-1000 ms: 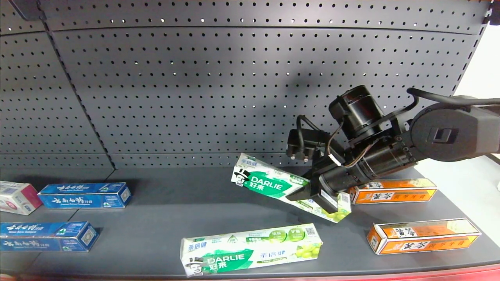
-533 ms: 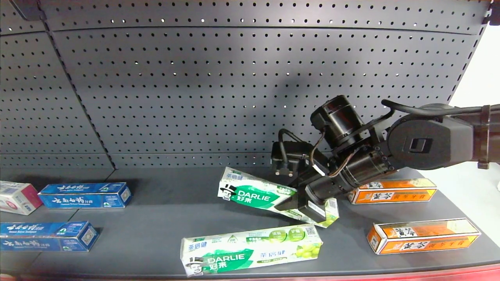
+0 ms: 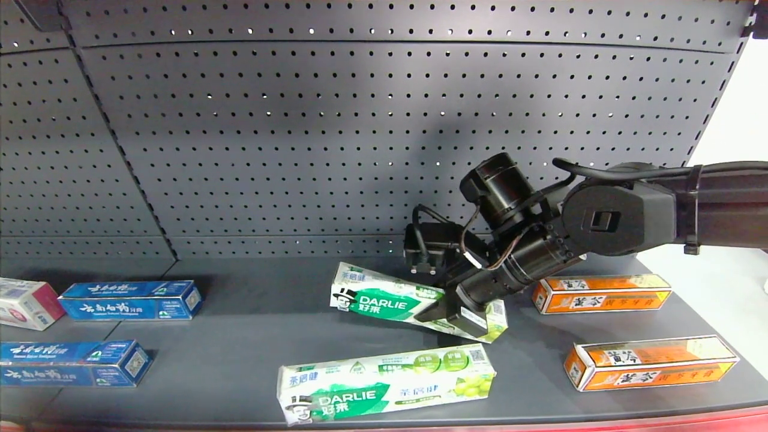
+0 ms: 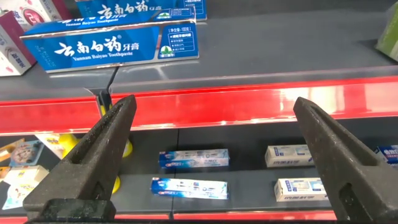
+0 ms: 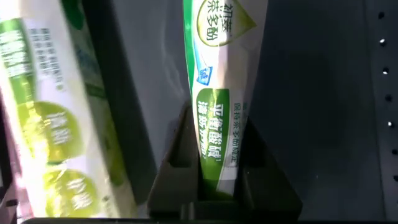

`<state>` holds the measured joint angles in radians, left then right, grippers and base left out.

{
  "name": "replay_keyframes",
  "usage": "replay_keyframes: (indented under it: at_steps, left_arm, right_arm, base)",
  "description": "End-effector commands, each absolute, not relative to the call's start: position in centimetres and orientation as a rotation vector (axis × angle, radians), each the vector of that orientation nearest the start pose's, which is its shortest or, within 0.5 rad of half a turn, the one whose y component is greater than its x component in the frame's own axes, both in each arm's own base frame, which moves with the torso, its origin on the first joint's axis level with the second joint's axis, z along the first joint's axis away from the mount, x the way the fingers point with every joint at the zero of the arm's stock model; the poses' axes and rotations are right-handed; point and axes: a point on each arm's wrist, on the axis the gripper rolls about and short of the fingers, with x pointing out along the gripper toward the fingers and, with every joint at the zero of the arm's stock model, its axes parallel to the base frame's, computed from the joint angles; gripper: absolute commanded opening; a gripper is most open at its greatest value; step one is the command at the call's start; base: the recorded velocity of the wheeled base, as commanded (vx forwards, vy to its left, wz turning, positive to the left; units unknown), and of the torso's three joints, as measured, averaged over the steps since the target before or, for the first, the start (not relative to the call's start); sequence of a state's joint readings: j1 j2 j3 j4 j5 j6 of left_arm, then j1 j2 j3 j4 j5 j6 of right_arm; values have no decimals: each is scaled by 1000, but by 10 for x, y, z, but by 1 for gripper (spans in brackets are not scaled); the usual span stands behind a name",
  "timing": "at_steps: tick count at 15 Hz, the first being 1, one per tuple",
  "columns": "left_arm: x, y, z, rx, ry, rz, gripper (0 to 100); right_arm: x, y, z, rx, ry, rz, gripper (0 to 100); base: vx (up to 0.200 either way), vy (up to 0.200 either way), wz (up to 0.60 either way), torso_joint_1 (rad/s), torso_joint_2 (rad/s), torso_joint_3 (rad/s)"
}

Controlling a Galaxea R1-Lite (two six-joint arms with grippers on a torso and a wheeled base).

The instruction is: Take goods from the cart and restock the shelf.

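Over the shelf (image 3: 252,324), a tilted green toothpaste box (image 3: 384,300) is clamped by the right gripper (image 3: 453,312); the left gripper (image 4: 214,102) is spread apart.

Rear green-white box (image 3: 378,300), front green-white box (image 3: 384,381): logo lettering, QR codes. Blue boxes (image 3: 129,299), orange boxes (image 3: 603,293): Chinese characters.

I see my black right gripper (image 3: 451,314) on a green-and-white box (image 3: 384,298); orange boxes (image 3: 603,293) right of it, blue boxes (image 3: 129,299) far left, grey hole-dotted backboard (image 3: 300,150) behind.
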<state>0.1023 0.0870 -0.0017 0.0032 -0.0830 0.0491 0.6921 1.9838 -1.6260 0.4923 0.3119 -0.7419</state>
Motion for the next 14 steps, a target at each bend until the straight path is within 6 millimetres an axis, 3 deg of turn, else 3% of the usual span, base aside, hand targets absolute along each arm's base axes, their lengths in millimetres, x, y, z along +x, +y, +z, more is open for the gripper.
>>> replay_keyframes:
  at_steps: [1,11,12,14]
  left_arm:
    - [-16,-4,77,41,91,18,100]
    - [-16,-4,77,41,91,18,100]
    - [-16,-4,77,41,89,18,100]
    - [-16,-4,77,41,91,18,100]
  right_arm:
    - [292,252,199,-804,502,1236,0]
    - [297,258,192,-805,513,1243,0]
    - [297,258,192,-803,509,1245,100]
    - [297,256,194,-800,508,1241,100]
  base:
    - [0,0,0,0,0,0]
    - [0,0,0,0,0,0]
    - [0,0,0,0,0,0]
    - [0,0,0,0,0,0]
